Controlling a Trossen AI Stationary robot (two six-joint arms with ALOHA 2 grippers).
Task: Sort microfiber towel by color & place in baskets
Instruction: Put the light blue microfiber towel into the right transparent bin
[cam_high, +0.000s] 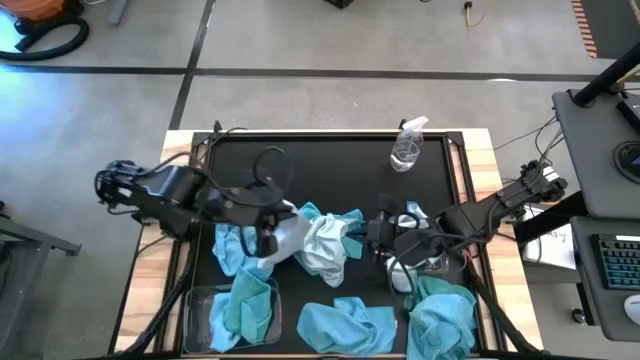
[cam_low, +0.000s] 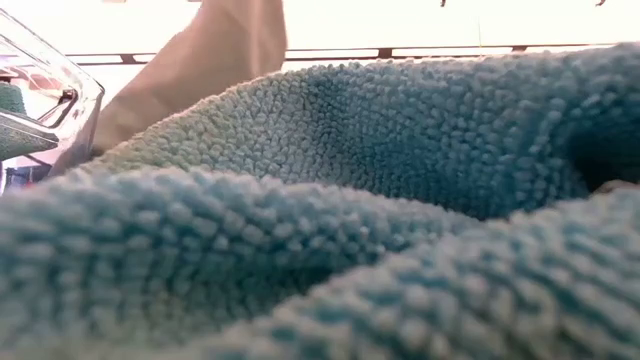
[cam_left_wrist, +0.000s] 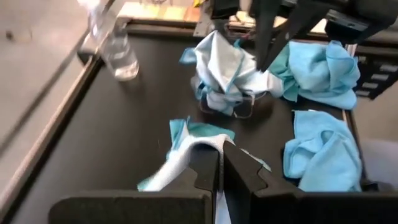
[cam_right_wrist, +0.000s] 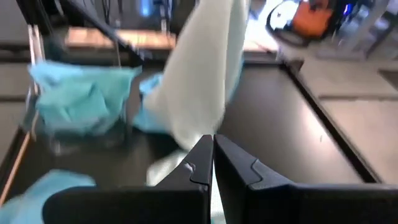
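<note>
Turquoise towel (cam_low: 400, 200) fills the low view — overhead, both baskets (cam_high: 200, 300).

Blue and pale towels, and two clear baskets

A clear basket (cam_high: 232, 316) at the table's front left holds a bright blue towel (cam_high: 248, 306). The other basket (cam_high: 418, 268), on the right, is mostly hidden (a pale towel (cam_left_wrist: 222, 67) sits in it). More blue towels (cam_high: 347, 326) lie crumpled along the front, and a pale towel (cam_high: 325, 248) lies in the middle.
</note>
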